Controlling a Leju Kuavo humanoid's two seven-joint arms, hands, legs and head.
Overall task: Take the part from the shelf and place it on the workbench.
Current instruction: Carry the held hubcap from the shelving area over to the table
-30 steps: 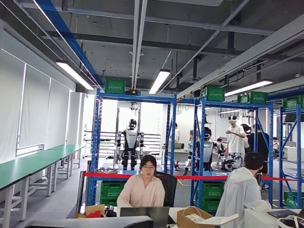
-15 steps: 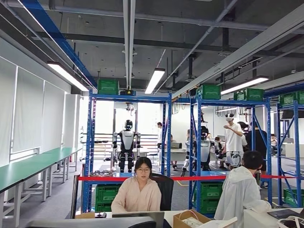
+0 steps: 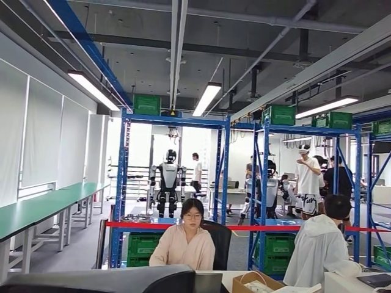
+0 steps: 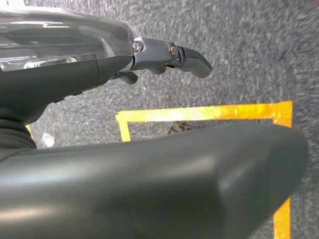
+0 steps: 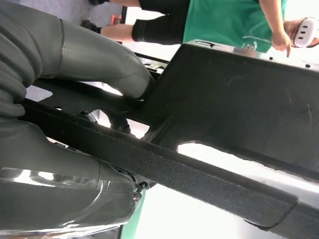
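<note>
Part [image 5: 240, 99], a big black textured panel with cut-out slots, sits right in the right hand [image 5: 75, 114]; thick grey thumb pressed on one face, the rest of the hand under the other, so it's gripped solid; beyond the part, past the hand, a person in a green shirt [image 5: 229, 22] stands wearing a white headset [image 5: 306, 31]; left hand [image 4: 158, 57] hangs over grey floor [image 4: 244, 59] with yellow tape lines [image 4: 203, 112] just beyond its fingers; nothing in it, fingers stretched out loose; head view looks across blue shelving racks [image 3: 123, 183] and someone seated in a pink top [image 3: 184, 244].
</note>
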